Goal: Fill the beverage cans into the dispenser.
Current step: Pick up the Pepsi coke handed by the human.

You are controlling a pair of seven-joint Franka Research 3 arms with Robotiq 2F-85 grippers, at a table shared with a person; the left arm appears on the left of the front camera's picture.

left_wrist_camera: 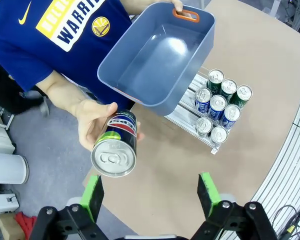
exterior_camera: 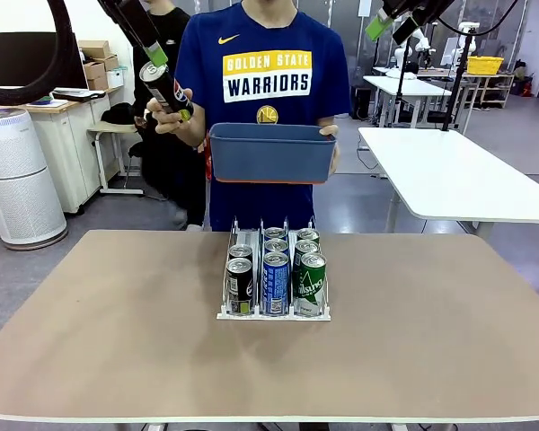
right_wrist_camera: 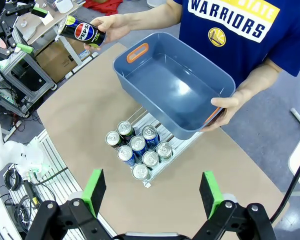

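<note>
A person at the far side of the surface (exterior_camera: 431, 341) holds a blue-grey tub (exterior_camera: 271, 151) above the dispenser (exterior_camera: 274, 310), which stands mid-surface with eight cans (exterior_camera: 276, 269) in its three lanes: two black, three blue, three green. The person's other hand (left_wrist_camera: 92, 122) holds a black can (left_wrist_camera: 116, 147) up and tilted, just before the robot's left hand (left_wrist_camera: 150, 192), whose green pads (left_wrist_camera: 92, 192) stand spread and released, gripping nothing. The right hand (right_wrist_camera: 151, 192) hangs high above the surface, likewise spread and empty, looking down on tub and dispenser.
</note>
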